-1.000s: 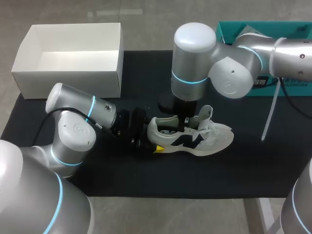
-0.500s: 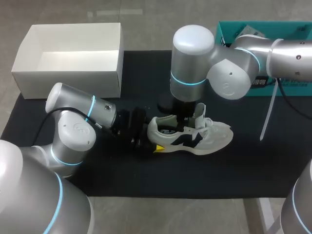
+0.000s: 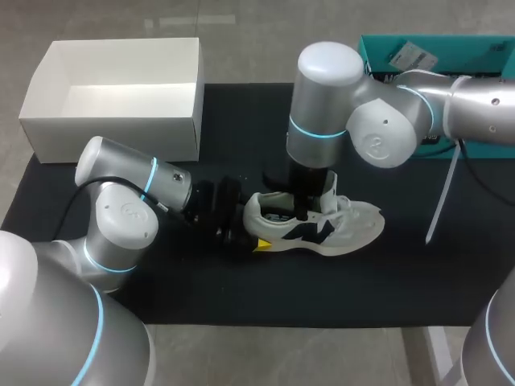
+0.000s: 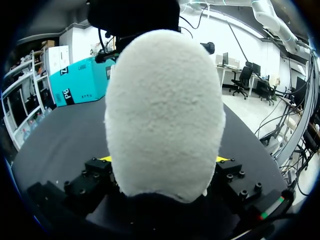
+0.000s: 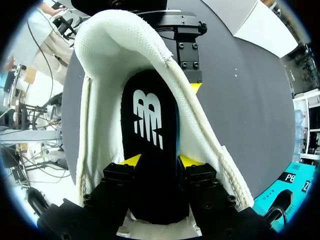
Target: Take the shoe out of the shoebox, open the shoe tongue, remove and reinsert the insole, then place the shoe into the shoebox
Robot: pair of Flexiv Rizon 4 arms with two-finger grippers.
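Right wrist view: insole point(image 5: 150, 115) between right end effector's part-open fingers.

Shoe point(image 3: 322, 225) lies before shoebox point(image 3: 113, 100), rightward, seemingly touching left end effector point(image 3: 251, 228)

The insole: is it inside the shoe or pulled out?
Inside. The black insole lies between the walls of the white shoe, with the right gripper part open at its two edges.

The head view looks down from above and behind on the whole desk point(image 3: 241, 297). Both wrist views press close on the shoe point(image 3: 338, 229): the left faces its heel, the right its opening.
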